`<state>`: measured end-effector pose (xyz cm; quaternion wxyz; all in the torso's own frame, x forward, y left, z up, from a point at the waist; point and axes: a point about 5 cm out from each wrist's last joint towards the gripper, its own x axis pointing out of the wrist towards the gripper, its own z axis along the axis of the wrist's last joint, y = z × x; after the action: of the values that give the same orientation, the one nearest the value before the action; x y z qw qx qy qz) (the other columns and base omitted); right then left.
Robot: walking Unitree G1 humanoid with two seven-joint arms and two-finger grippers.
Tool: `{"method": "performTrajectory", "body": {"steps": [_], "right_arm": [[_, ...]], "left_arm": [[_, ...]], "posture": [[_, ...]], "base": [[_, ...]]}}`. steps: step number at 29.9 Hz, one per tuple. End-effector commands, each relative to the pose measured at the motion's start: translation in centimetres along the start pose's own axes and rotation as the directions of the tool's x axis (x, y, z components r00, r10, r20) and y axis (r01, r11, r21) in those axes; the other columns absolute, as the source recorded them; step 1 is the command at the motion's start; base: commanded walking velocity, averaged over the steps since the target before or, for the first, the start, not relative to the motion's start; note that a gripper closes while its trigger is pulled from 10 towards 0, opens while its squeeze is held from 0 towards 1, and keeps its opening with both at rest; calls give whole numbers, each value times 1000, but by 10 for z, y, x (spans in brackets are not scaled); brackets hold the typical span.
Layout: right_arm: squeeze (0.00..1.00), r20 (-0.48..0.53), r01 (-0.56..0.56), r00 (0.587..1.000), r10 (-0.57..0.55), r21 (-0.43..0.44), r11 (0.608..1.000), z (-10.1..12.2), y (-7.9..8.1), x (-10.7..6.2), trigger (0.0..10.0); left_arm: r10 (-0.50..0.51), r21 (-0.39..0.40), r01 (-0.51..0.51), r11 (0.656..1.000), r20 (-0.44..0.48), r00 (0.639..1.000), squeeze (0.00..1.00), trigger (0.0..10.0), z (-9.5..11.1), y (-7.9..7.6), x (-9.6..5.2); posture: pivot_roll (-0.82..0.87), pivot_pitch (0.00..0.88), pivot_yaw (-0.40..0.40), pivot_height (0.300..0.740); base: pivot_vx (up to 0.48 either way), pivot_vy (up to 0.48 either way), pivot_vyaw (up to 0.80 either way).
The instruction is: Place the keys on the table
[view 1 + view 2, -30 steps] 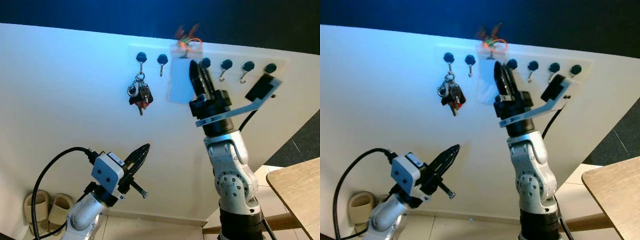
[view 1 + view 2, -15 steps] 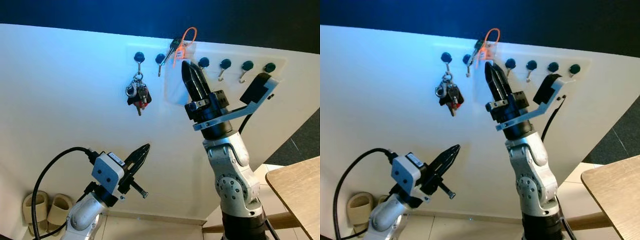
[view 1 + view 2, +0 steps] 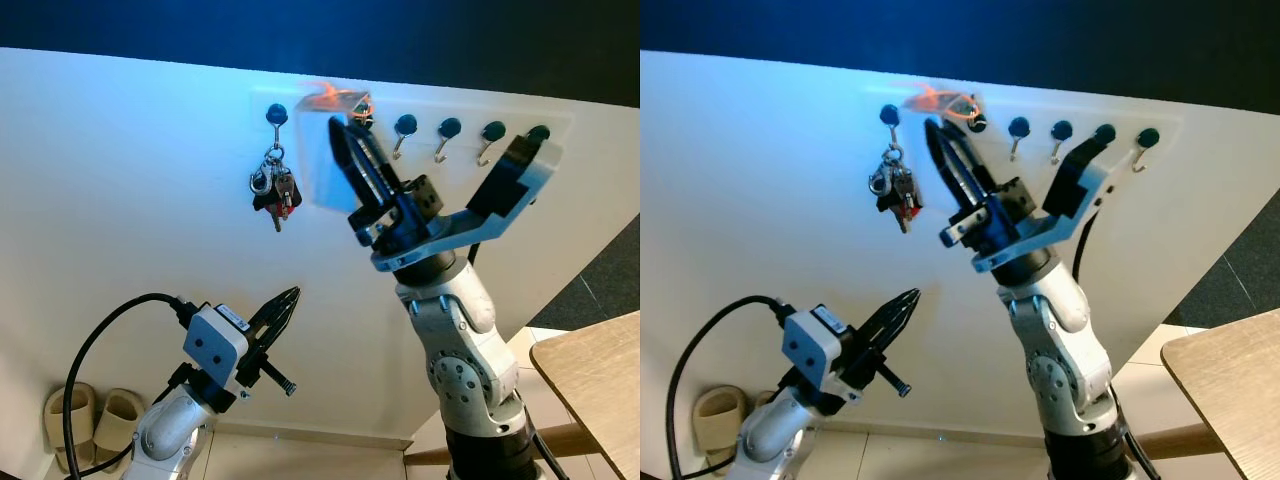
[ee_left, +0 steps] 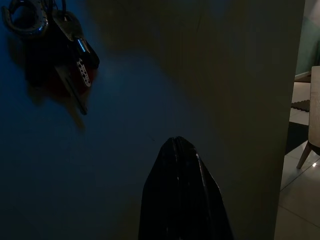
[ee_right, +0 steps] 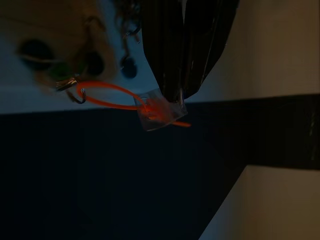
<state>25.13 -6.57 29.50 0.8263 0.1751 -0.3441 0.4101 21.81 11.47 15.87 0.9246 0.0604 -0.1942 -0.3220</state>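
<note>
Keys [image 5: 75, 87] on an orange loop hang from the right tool [image 3: 345, 135], closed on their clear tag high at the wall hooks [image 3: 404, 125], ready for transfer to the worktop [image 3: 600, 385] at right; left tool [image 3: 283, 305] closed, idle.

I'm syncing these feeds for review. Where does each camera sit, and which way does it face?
Left eye and right eye views: on the head, facing the white wall with a row of dark-knobbed hooks; both silver arms show, the right gripper raised, the left gripper low.
Left wrist view: along the left gripper's shut black fingers toward the dark key bunch hanging on the wall.
Right wrist view: along the right gripper's fingers, pinching the clear tag on an orange loop.
Shared: the key bunch appears in the head and left wrist views.
</note>
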Motion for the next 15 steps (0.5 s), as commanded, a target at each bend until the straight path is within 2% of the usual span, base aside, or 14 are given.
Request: {"method": "performTrajectory", "body": {"steps": [1,3,6,15], "right_arm": [[0,-18,-39,999,39,6,999,-1,6,0,10000],[0,-90,-41,995,42,7,999,-10,5,-4,10000],[0,-117,-40,992,43,28,999,-15,4,-7,10000],[0,-117,14,993,-17,-24,1000,-16,-4,-11,10000]], "left_arm": [[-18,12,18,1000,-11,1000,0,10000,0,-1,-1],[-20,12,20,1000,-10,1000,0,10000,0,-1,-1],[-20,12,20,1000,-10,1000,0,10000,0,-1,-1],[-24,14,24,1000,-10,1000,0,10000,0,-1,0]], "posture": [[78,77,-61,740],[78,76,-62,740],[78,73,-63,740],[77,69,-63,740]], "base": [[0,0,0],[0,0,0],[0,0,0],[0,0,0]]}}
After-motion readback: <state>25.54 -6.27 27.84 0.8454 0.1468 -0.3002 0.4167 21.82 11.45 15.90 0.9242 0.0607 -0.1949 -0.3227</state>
